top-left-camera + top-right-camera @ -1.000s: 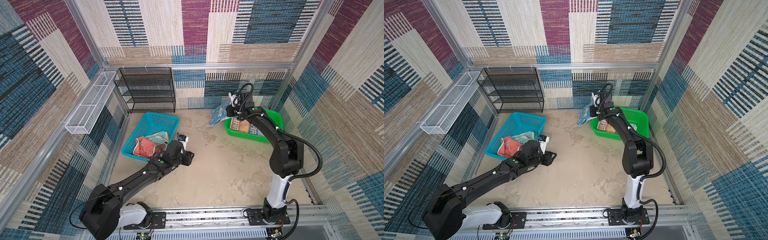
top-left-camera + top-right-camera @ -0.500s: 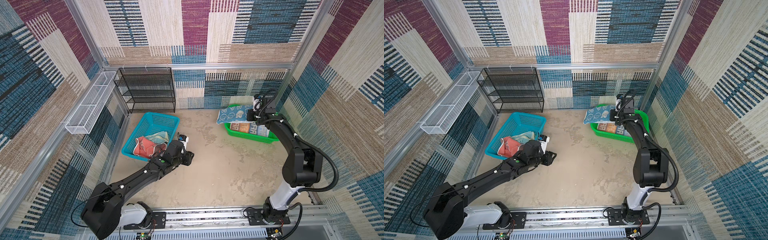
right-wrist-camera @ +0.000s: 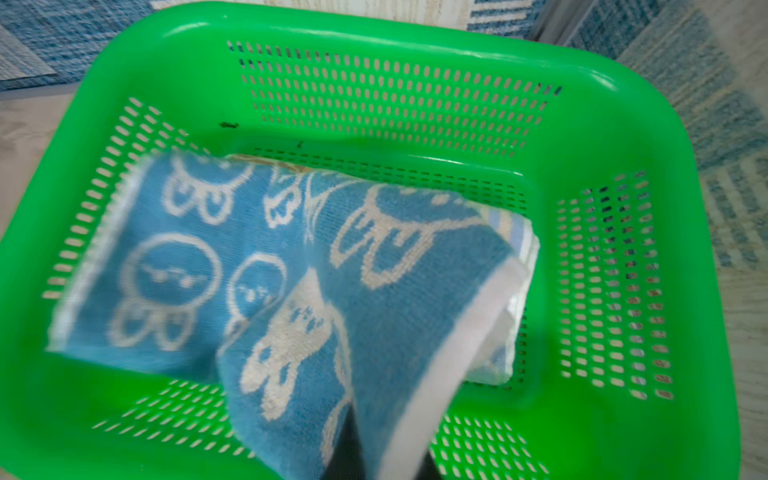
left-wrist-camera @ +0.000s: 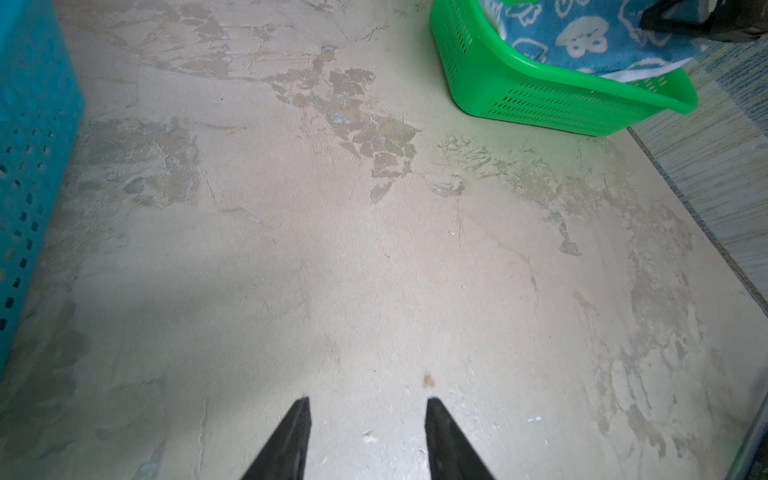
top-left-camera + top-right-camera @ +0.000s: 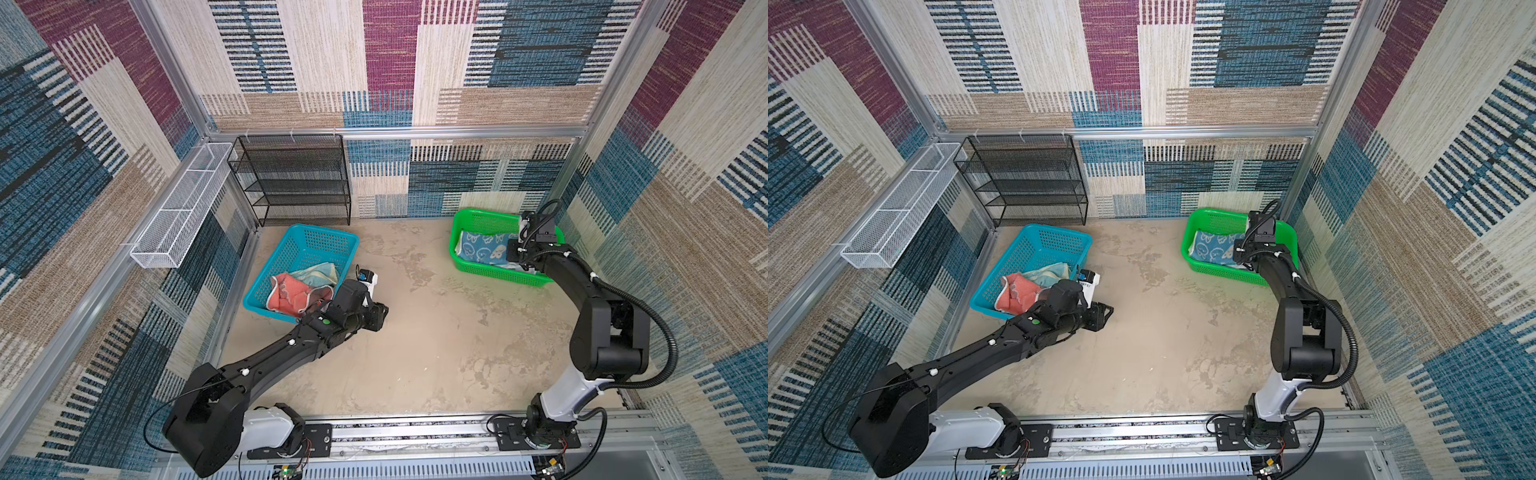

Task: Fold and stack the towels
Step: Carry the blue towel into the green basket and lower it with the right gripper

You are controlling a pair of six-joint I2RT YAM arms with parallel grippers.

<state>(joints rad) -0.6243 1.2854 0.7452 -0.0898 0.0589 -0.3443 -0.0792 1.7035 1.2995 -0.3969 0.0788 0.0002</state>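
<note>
Nearest to the robot, the left hand (image 4: 368, 415) hangs low over the bare counter (image 5: 415, 353), just at the right of the blue basket (image 5: 307, 245). Its two fingers stand apart and there is nothing between them. I judge it waits there because it is close to the next cloths.

Inside the blue basket, at its near end, lie the coral towel (image 5: 291, 295) and, behind it, the pale mint towel (image 5: 318, 274). Both are crumpled and not folded, so this part of the task is not yet done.

Farther, on the right side, stands the green basket (image 5: 478, 216). The blue towel (image 5: 484, 249) with white rabbit faces lies in it, folded. The right hand (image 5: 514, 254) is clamped on the right edge of this towel, which rises a little toward the fingers. Under it a pale edge of another folded cloth (image 3: 521, 266) shows, so it seems the hand is laying the blue towel on top of the stack. Letting go comes next, I think.

At the far wall, on the left, is a black wire shelf (image 5: 291, 183).
</note>
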